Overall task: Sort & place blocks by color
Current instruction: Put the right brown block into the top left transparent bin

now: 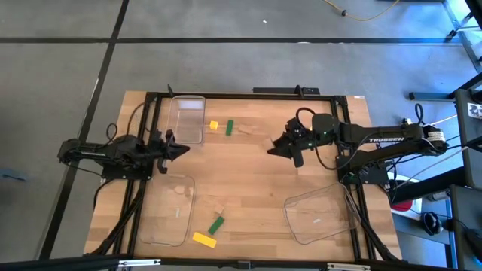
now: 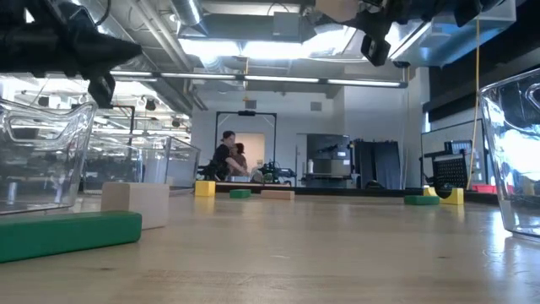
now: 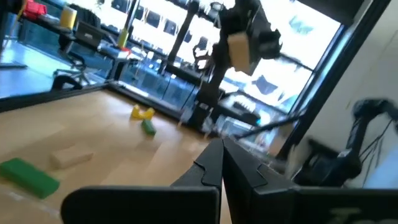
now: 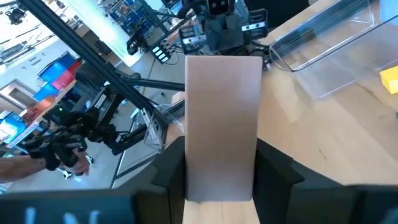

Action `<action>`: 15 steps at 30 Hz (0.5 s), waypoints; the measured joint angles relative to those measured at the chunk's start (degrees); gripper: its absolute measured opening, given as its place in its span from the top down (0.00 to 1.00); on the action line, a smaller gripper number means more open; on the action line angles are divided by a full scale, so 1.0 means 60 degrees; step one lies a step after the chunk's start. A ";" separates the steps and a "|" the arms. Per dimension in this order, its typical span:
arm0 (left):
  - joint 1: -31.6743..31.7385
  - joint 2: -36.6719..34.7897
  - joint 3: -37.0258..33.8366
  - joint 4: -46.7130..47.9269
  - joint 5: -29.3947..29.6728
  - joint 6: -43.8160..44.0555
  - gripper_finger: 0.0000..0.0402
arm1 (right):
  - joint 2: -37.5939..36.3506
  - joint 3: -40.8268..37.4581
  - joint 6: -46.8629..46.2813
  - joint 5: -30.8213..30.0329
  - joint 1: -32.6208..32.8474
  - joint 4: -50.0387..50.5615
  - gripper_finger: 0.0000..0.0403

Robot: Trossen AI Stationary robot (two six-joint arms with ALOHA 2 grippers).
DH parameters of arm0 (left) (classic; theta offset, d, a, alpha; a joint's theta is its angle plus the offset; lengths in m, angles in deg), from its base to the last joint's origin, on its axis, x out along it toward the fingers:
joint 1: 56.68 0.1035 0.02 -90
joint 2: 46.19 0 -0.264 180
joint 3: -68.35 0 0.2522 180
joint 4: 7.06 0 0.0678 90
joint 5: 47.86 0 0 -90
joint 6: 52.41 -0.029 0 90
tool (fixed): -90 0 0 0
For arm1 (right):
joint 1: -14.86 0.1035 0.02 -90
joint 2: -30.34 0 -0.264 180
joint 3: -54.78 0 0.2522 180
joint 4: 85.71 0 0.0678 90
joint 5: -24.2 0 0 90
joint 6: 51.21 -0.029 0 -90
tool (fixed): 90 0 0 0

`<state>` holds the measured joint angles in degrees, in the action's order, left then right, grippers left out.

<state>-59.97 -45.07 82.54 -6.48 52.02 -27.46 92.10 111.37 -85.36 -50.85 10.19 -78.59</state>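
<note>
My right gripper (image 1: 277, 147) hovers over the table's middle, shut on a tan block (image 4: 224, 106), which also shows from afar in the left wrist view as the tan block (image 3: 239, 50). My left gripper (image 1: 179, 150) is shut and empty, raised over the table's left part. On the table lie a yellow block (image 1: 214, 126) and a green block (image 1: 230, 127) toward the far edge. A green block (image 1: 217, 223) and a yellow block (image 1: 204, 240) lie near the near edge. Another tan block (image 2: 139, 203) rests flat beside a green block (image 2: 67, 235). My right gripper pinches the tan block between its two fingers, by the end nearest the wrist (image 4: 219, 180). One finger (image 4: 174, 165) is on each long side. The block's other end (image 4: 224, 68) sticks out past the fingertips. The block is lifted clear of the table.
Three clear plastic trays stand on the table: one at the far left (image 1: 187, 119), one at the near left (image 1: 167, 211), one at the near right (image 1: 320, 214). Bare wood lies between them in the middle. A black frame edges the table. People stand far off in the room (image 2: 229, 156).
</note>
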 joint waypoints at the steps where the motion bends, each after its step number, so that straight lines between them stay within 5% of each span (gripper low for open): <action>1: 0.0000 -0.0004 0.0000 -0.0353 0.0016 -0.0060 1.00 | 0.0000 0.0000 0.0003 -0.0020 0.0000 0.0000 0.68; 15: 0.0000 0.0000 0.0000 -0.1737 0.0113 -0.0778 1.00 | 0.0000 0.0000 -0.0264 -0.0297 -0.0004 0.0000 0.68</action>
<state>-59.97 -45.07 82.54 -16.90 52.70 -32.13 92.10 111.37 -86.95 -52.63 10.17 -78.59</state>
